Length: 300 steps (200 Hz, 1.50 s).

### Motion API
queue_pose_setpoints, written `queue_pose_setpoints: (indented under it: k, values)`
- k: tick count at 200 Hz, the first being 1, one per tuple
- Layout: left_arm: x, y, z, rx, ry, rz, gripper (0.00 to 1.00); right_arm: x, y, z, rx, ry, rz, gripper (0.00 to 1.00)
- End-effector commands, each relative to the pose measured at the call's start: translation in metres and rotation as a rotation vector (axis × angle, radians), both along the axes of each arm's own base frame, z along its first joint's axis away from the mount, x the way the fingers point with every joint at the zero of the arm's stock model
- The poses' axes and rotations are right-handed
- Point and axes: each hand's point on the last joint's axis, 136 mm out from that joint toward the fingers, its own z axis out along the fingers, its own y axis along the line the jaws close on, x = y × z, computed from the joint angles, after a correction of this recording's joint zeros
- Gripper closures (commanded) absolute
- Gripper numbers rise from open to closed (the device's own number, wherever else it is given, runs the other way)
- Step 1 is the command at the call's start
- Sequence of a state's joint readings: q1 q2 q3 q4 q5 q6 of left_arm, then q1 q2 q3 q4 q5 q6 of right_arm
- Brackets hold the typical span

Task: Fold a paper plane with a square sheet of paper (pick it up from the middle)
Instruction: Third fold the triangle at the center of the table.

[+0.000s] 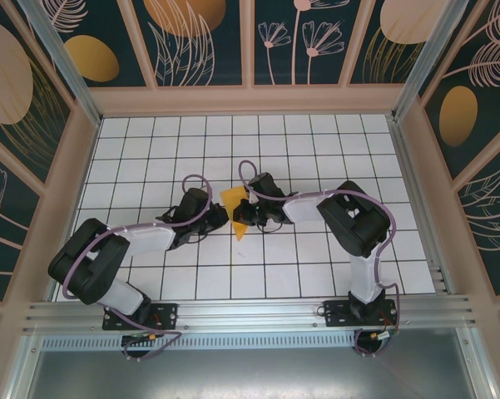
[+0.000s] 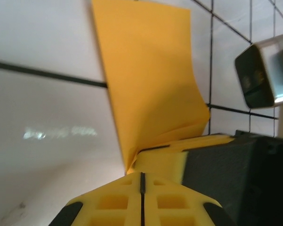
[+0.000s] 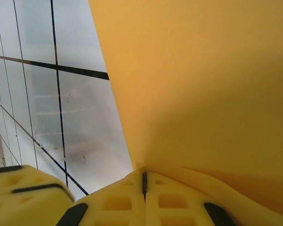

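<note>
From above, the thin orange-yellow square sheet of paper is seen at the middle of the white tiled table, between the left gripper and the right gripper. At the left wrist, yellow fingers are shut and empty; at the right, they are clamped shut on its edge. Light, limp and easily creased, it is judged best held near the edges.

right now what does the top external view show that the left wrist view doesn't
From above: the whole left arm and right arm, bent in toward the middle of the tiled table, plus the flower-painted walls. From the left wrist: the left claw close up, shut and empty near the edge of the sheet of paper, which bows, with a fold beside the right claw. Shared: the orange-yellow sheet and white tiles with dark grid lines.
</note>
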State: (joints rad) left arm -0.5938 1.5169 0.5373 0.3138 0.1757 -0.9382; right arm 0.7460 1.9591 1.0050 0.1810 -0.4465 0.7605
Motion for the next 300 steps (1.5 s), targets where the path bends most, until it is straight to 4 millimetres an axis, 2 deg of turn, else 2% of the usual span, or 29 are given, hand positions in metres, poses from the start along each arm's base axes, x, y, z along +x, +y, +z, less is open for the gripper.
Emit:
queue_pose_setpoints:
  k: [1,33,62,87,122,238,300]
  values:
    - [-0.011,-0.001,0.005,-0.096,0.012,0.012,0.91,-0.007,-0.019,-0.03,-0.096,0.054,-0.035,0.99]
    - [-0.029,-0.015,0.018,-0.224,0.006,-0.029,0.9,-0.007,-0.02,-0.03,-0.096,0.061,-0.042,0.99]
    - [-0.035,-0.027,0.031,-0.309,-0.016,-0.061,0.89,-0.006,-0.02,-0.031,-0.097,0.065,-0.045,0.99]
    - [-0.037,-0.038,0.032,-0.341,-0.012,-0.083,0.89,-0.006,-0.02,-0.032,-0.096,0.071,-0.046,0.99]
    - [-0.037,-0.047,0.019,-0.34,0.018,-0.096,0.89,-0.007,-0.019,-0.032,-0.094,0.075,-0.044,0.99]
    - [-0.049,-0.052,-0.015,-0.283,0.098,-0.115,0.9,-0.007,-0.021,-0.036,-0.105,0.087,-0.048,0.99]
    - [-0.053,-0.048,-0.032,-0.155,0.123,-0.119,0.9,-0.008,-0.023,-0.039,-0.111,0.094,-0.055,0.99]
